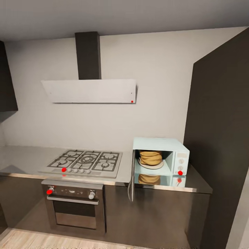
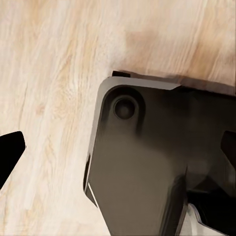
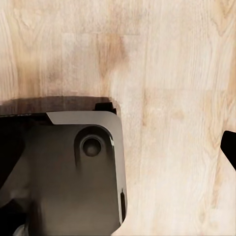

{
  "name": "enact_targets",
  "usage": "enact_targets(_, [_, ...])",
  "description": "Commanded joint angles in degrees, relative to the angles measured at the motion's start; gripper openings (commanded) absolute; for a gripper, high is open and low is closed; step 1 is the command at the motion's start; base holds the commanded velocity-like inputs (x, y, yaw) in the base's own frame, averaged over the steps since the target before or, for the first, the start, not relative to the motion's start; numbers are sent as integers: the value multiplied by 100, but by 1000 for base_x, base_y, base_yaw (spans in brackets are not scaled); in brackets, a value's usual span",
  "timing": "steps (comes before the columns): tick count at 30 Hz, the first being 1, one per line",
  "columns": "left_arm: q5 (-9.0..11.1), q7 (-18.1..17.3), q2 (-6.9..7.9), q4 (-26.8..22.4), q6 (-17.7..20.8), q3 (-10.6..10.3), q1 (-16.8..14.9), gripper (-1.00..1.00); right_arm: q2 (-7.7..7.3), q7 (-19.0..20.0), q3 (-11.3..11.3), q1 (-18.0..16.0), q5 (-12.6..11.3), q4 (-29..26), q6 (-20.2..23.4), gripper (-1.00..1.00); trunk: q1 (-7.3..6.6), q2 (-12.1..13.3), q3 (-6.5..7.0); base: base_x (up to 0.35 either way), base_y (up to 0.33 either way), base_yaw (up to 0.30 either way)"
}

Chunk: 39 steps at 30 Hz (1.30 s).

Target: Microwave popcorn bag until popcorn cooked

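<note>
In the head view the pale mint-blue microwave (image 1: 161,155) stands on the right end of the grey steel countertop (image 1: 24,157). Its door (image 1: 131,180) hangs open, swung out to the left. Inside, the mustard-tan popcorn bag (image 1: 150,157) sits upright on a white plate (image 1: 151,165). The popcorn kernels are hidden. In the left wrist view my left gripper (image 2: 118,157) points down at the wooden floor, its dark fingertips (image 2: 10,152) spread to the picture's edges, open and empty. My right gripper (image 3: 118,147) also hangs over the floor, with one fingertip (image 3: 230,147) at the far edge, open and empty.
A gas hob (image 1: 84,162) is set in the countertop left of the microwave, with a steel built-in oven (image 1: 74,207) beneath and an extractor hood (image 1: 88,90) above. A tall dark cabinet wall (image 1: 221,138) rises right of the microwave. My dark base (image 2: 157,162) shows below both grippers.
</note>
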Motion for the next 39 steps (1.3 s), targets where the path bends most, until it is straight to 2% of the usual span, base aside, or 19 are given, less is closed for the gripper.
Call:
enact_targets(1, [5,-3,21,-74,-8,25,5,100,-4,8,-47,-2,45,7,19,100,1,-3,-10,0,0,0])
enact_targets(2, [5,-2,37,-133,-8,26,5,100,-4,6,-47,-2,45,8,19,100,1,-3,-20,0,0,0])
enact_targets(5, [5,2,77,-851,32,29,5,100,-4,7,-46,-3,45,8,19,100,1,-3,-47,0,0,-51])
enact_targets(10, [5,11,83,-1490,60,35,5,100,-4,11,-46,-2,45,8,19,100,1,-3,-93,0,0,-97])
enact_targets(14, [5,23,87,-2556,91,37,5,100,-4,10,-46,-2,45,8,26,100,1,-3,-126,0,0,-99])
enact_targets(15, [5,28,81,-3149,210,39,5,100,-4,8,-46,-2,45,8,27,100,1,-3,-132,0,0,-24])
enact_targets(18, [5,19,82,-3840,702,40,5,100,-4,9,-46,-2,45,8,27,100,1,-3,-150,0,0,-10])
enact_targets(19, [5,11,82,-4414,1090,40,5,100,-4,9,-46,-4,45,8,27,100,1,-3,-156,0,0,-3])
enact_targets(22, [5,7,81,-5031,1387,40,5,100,-4,8,-41,-5,45,8,27,100,1,-3,-174,0,0,-1])
enact_targets(23, [5,8,80,-5766,1575,40,5,100,-1,8,-38,-4,45,8,27,100,1,-3,-179,0,0,0])
enact_targets(28, [5,15,126,-7153,2041,46,-1,100,4,3,-37,-3,45,8,27,100,1,-3,-185,0,0,0])
enact_targets(30, [5,12,146,-7504,2472,46,-154,100,6,3,-37,-2,45,8,27,100,1,-3,-185,0,0,0])
enact_targets(33, [5,7,149,-7559,2728,43,-437,100,22,2,-27,-2,45,8,27,100,1,-3,-186,0,0,0])
enact_targets(34, [5,5,127,-7574,2822,40,-744,100,32,2,-21,-2,45,8,27,100,1,-3,-186,0,0,0])
enact_targets(39, [5,12,108,-7459,2825,38,-1334,100,38,-6,-19,-2,45,8,27,100,1,-3,-186,0,0,0])
